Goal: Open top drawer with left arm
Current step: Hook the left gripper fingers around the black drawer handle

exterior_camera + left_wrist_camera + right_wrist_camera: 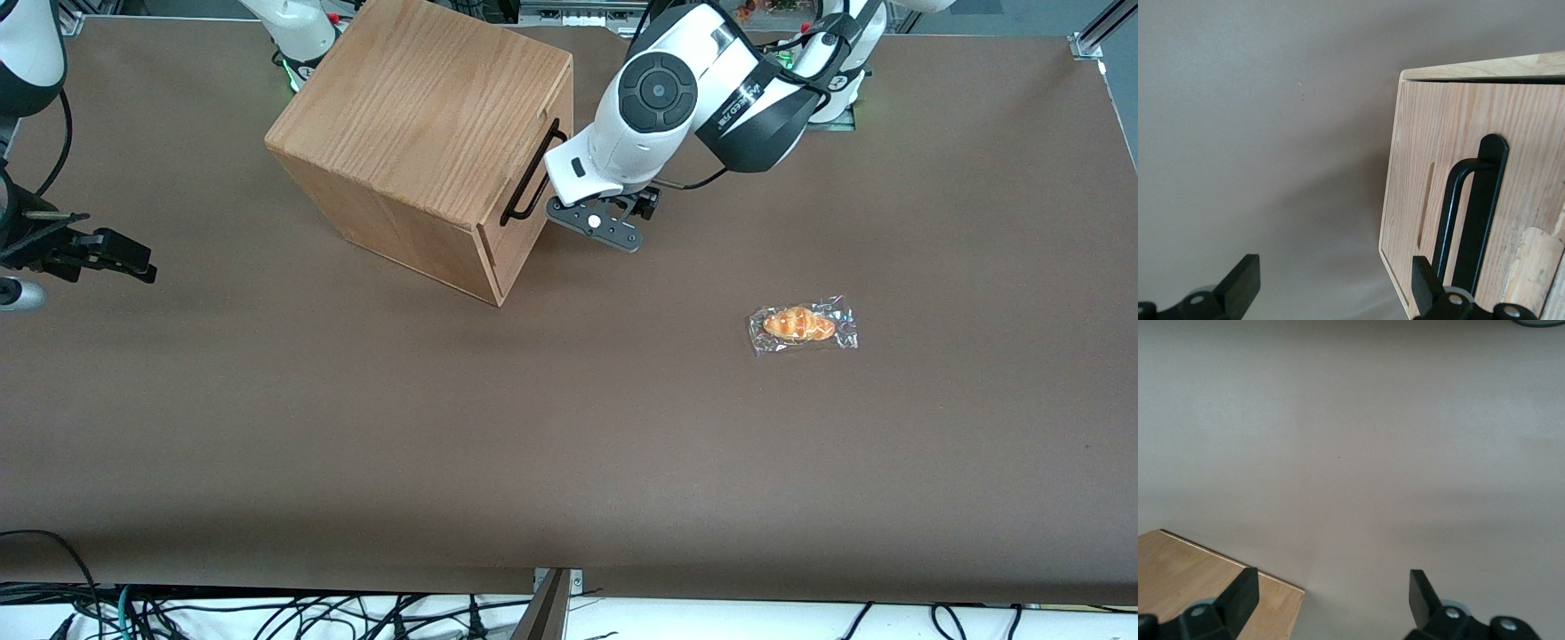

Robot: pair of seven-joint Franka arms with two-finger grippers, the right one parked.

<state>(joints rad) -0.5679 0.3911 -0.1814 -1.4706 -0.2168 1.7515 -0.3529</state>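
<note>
A: In the front view, where does the oak box (418,133) stand?

B: On the brown table (569,427), turned at an angle. The top drawer (526,191) sits flush in the box's face, shut, with its black bar handle (531,173) standing out from the wood. The left arm (676,98) reaches down in front of that face, and its gripper (597,222) hangs just beside the handle, not around it.

A: Anything else near the box?

B: A wrapped bread roll (803,325) lies on the table well apart from the box, nearer the front camera and toward the working arm's end.

A: And the left wrist view?

B: The drawer front (1531,200) fills one side, with the handle (1471,213) running along it. The gripper (1331,283) is spread wide: one fingertip (1426,280) lies over the drawer face just beside the handle (whether it touches cannot be told), the other (1241,283) over bare table, well off the box.

A: The right wrist view?

B: Only a corner of the box's top (1211,577) and table (1371,453) past it.
</note>
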